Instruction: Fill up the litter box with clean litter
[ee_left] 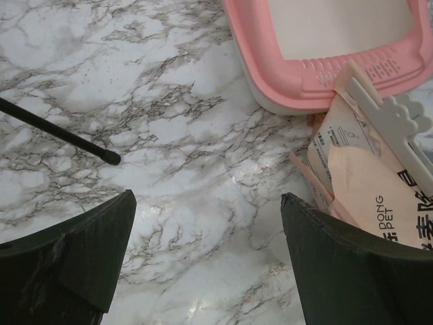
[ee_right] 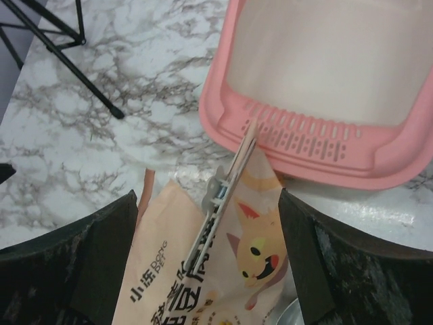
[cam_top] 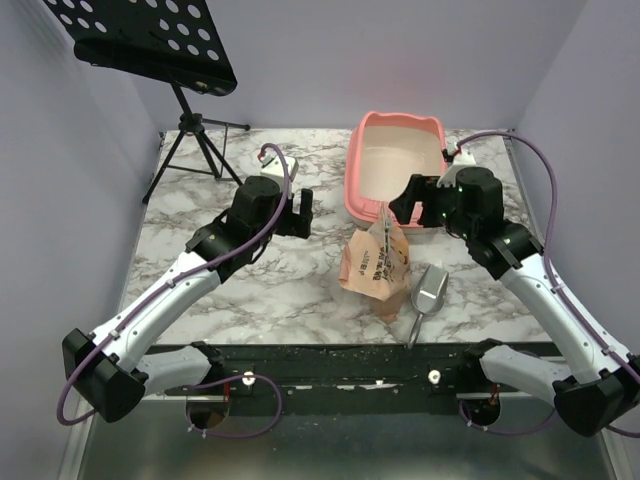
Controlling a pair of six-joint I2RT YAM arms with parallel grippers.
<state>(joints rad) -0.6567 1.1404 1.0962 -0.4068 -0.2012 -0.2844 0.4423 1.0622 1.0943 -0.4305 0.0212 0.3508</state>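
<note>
The pink litter box (cam_top: 356,172) stands at the back centre, its pale inside bare; it also shows in the left wrist view (ee_left: 304,74) and the right wrist view (ee_right: 318,139). No loose clean litter shows in any view. The orange-tan printed bag (cam_top: 375,262) stands in front of the box, its top shut with a grey clip (ee_right: 223,186). My right gripper (cam_top: 408,202) is open and hovers over the bag top, one finger on each side (ee_right: 208,196). My left gripper (cam_top: 303,212) is open and empty above bare marble (ee_left: 208,196), left of the bag (ee_left: 369,183).
A grey metal scoop (cam_top: 430,290) lies right of the bag near the front edge. A black music stand (cam_top: 150,40) on a tripod (cam_top: 195,140) stands at the back left; one leg tip (ee_left: 111,158) lies ahead of my left gripper. Grey walls enclose the table.
</note>
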